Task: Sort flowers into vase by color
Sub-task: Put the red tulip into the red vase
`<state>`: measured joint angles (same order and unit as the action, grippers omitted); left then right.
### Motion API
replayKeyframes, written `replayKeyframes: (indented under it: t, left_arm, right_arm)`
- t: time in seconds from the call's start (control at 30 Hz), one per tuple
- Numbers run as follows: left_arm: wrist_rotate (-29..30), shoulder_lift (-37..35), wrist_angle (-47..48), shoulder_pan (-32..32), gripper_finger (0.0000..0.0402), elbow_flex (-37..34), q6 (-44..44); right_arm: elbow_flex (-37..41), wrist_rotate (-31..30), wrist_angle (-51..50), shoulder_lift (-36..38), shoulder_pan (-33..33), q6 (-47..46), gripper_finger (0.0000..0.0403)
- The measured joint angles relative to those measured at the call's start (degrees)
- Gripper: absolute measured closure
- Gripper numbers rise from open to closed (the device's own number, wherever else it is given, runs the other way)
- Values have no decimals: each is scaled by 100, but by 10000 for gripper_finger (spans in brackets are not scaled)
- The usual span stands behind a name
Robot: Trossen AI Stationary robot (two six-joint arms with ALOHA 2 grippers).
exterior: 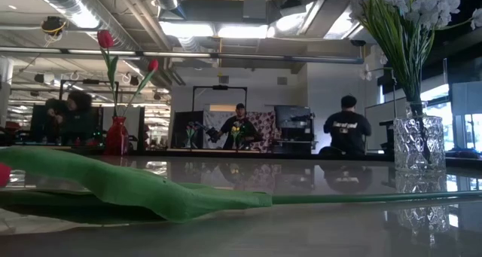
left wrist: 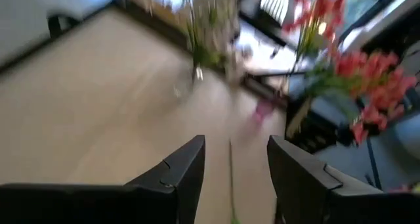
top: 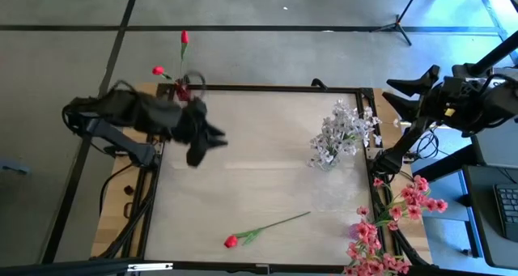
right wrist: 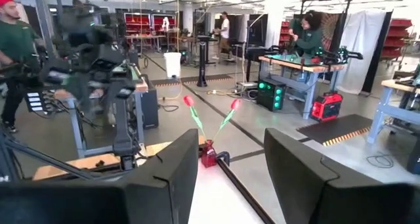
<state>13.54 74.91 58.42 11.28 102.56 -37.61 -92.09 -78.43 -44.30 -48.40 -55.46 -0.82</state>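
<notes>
Nearest the low camera, one red flower (top: 264, 227) is seen lying loose on the table (top: 259, 138), well apart from the red vase (top: 184, 90). It is judged light, limp and slippery; a mid-stem pinch is advised. Left gripper (top: 212, 138) is empty, fingers parted; right gripper (right wrist: 230, 178) likewise, off-table.

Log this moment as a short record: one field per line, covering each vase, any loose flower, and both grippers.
red vase: far left corner, two red buds in it
clear vase: right side of table, white blossoms in it
pink flowers: bunch at the near right corner
loose red flower: lying flat near the front edge, unheld
left gripper: open, empty, over the table's left part
right gripper: open, empty, off the table's right side
</notes>
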Motion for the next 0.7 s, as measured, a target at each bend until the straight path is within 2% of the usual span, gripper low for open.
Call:
replayKeyframes:
  t: [0.23,0.5,0.7]
  left_arm:
    - [292,671,397,1240,241,-2,-1261]
    - [207,1752,394,2376,241,-2,-1915]
    - [279,2459,317,2921,241,-4,-2227]
  right_arm:
    - [0,3,72,-108,0,-315,228]
    - [0,-179,86,-218,0,-407,228]
    - [1,-360,90,-307,0,-700,228]
